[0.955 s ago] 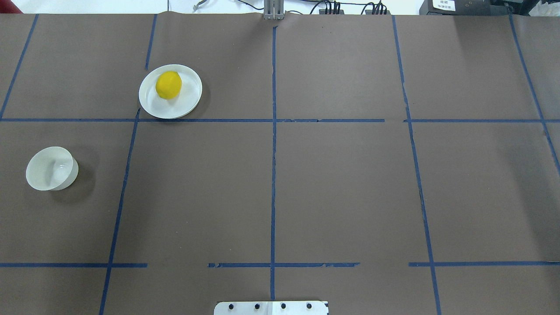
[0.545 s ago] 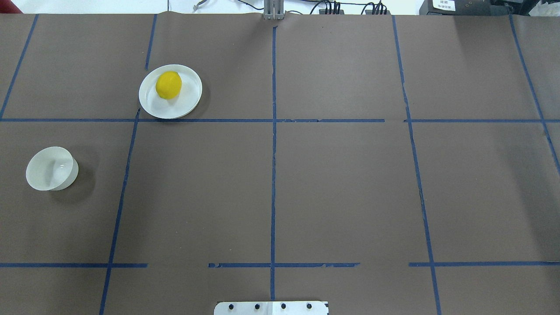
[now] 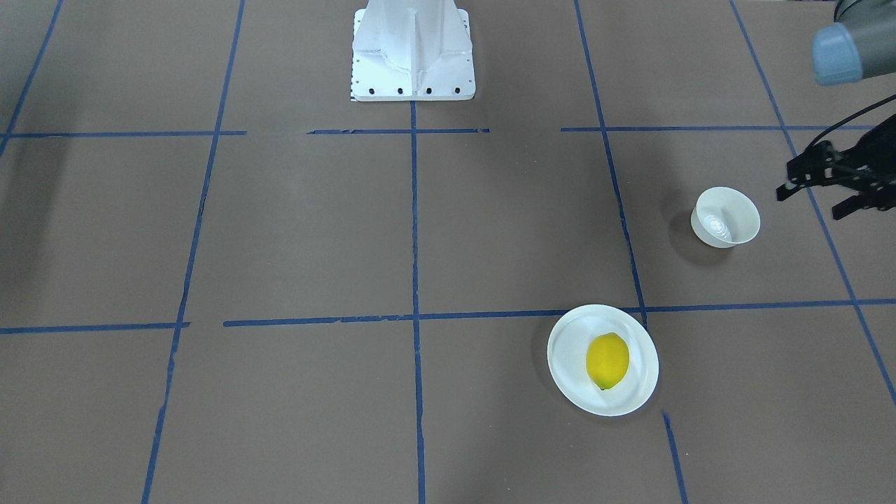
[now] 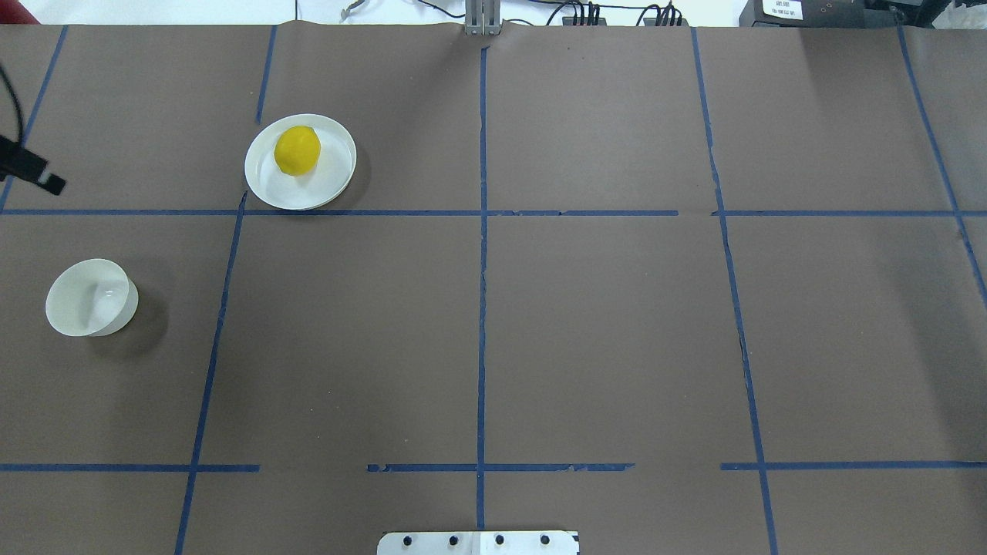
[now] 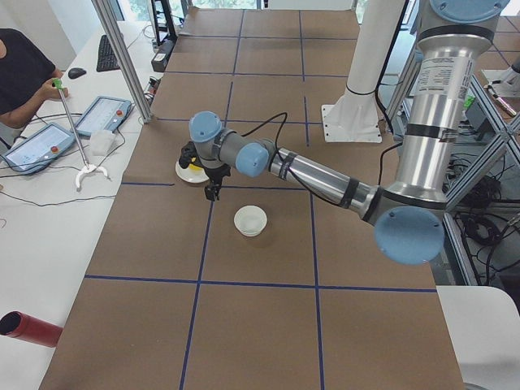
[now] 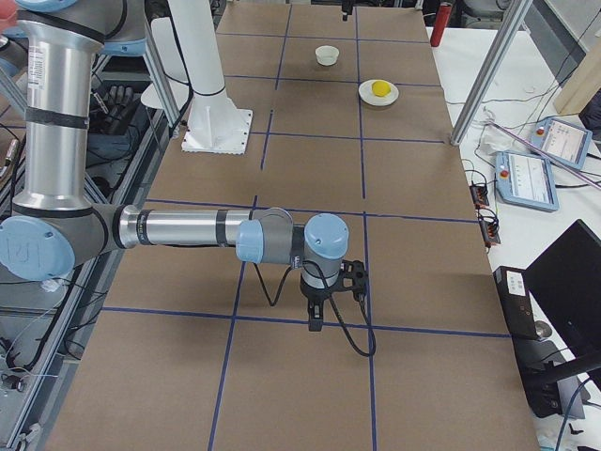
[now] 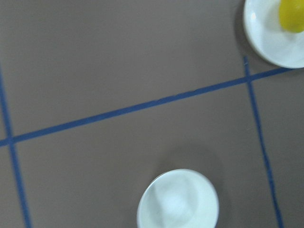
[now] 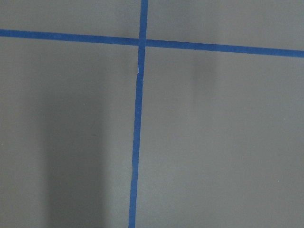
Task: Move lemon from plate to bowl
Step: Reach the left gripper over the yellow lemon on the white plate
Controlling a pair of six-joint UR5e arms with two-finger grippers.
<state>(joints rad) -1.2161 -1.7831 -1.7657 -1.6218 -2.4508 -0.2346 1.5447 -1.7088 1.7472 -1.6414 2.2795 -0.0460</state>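
The yellow lemon [image 4: 297,150] lies on the flat white plate [image 4: 266,185] at the far left-centre of the table; it also shows in the front view [image 3: 607,360]. The small white bowl [image 4: 86,297] stands empty nearer the robot, left of the plate. My left gripper [image 3: 812,201] hovers open and empty just outside the bowl [image 3: 725,215], above the table. One of its fingertips [image 4: 52,183] shows at the overhead view's left edge. The left wrist view shows the bowl [image 7: 178,199] below and the lemon [image 7: 290,16] at top right. My right gripper [image 6: 319,305] shows only in the right side view, far from everything; it is open and empty.
The brown table cover carries blue tape lines. The robot's white base [image 3: 413,49] stands at the table's middle edge. A metal post [image 5: 122,57], tablets [image 5: 101,114] and an operator [image 5: 20,69] are beside the table on the far side. A red cylinder [image 5: 28,329] lies off the table's end.
The left gripper's tip and cable have come into the overhead view at its left edge. The lemon, plate and bowl have not moved.
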